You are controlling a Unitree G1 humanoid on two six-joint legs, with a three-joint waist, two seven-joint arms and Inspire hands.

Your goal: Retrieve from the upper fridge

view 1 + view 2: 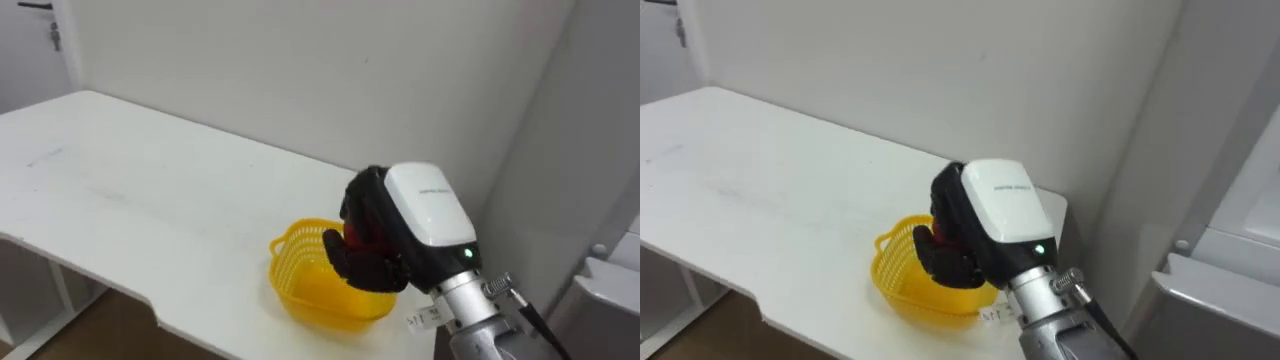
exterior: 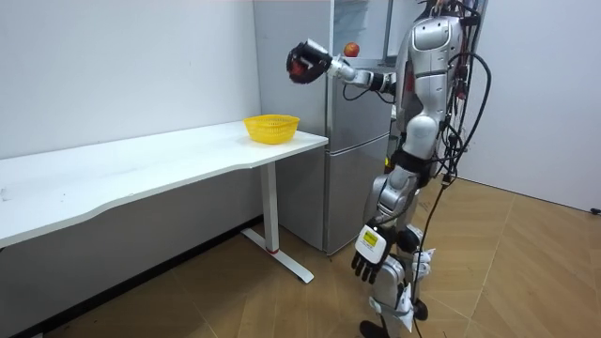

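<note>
Above the one yellow basket [image 1: 310, 288] at the right end of the table [image 1: 150, 200], the right hand [image 1: 425, 210] is curled around one red thing [image 1: 362, 238], too hidden to name. One grey fridge [image 2: 347, 141] stands beside the table, with the robot near it. The left hand [image 2: 368, 255] hangs by the leg, fingers loose and straight.

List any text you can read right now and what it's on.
Nothing is legible.
Right hand, closed on a red object: faint grey mark on its white back cover, too small to read.
White tag at its wrist: dark print, blurred.
Left hand: tag on its back, too small to read.
</note>
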